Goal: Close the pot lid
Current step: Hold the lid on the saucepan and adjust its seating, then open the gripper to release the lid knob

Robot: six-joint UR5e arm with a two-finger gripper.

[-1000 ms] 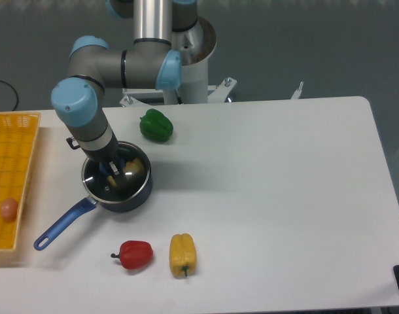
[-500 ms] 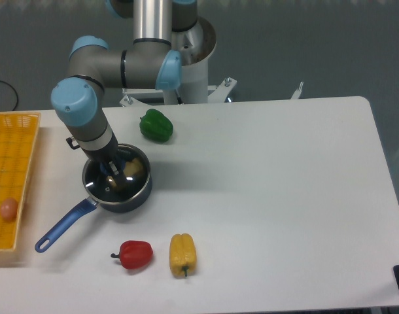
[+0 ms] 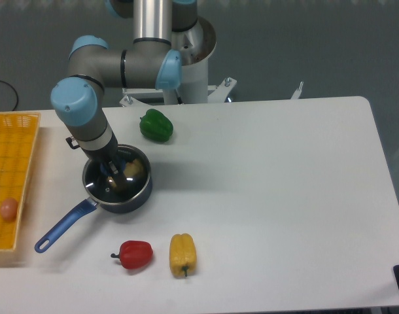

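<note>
**A:** Where is the pot sitting?

**B:** The pot [image 3: 118,185], a small round black saucepan, is sitting on the left part of the white table [image 3: 271,196]. Its long blue handle [image 3: 62,226] is pointing down and to the left, toward the front edge.

**A:** And the lid?

**B:** The lid [image 3: 103,180], a clear glass disc with a thin metal rim, is lying over the pot's mouth. Something pale yellow is showing through the glass on the right side of the pot; I cannot tell what it is.

**A:** What is the arm doing?

**B:** The gripper [image 3: 114,180] is reaching down from above onto the middle of the lid, where the blue knob is. Whether its fingers are clamping the knob or standing apart from it I cannot tell, as the wrist is hiding much of them.

**A:** What else is lying around?

**B:** A green pepper [image 3: 156,125] is resting just behind the pot. A red pepper [image 3: 135,254] and a yellow pepper [image 3: 182,254] are lying side by side in front of it. A yellow basket [image 3: 13,170] is standing at the far left edge, holding a small pinkish item [image 3: 8,209].
</note>
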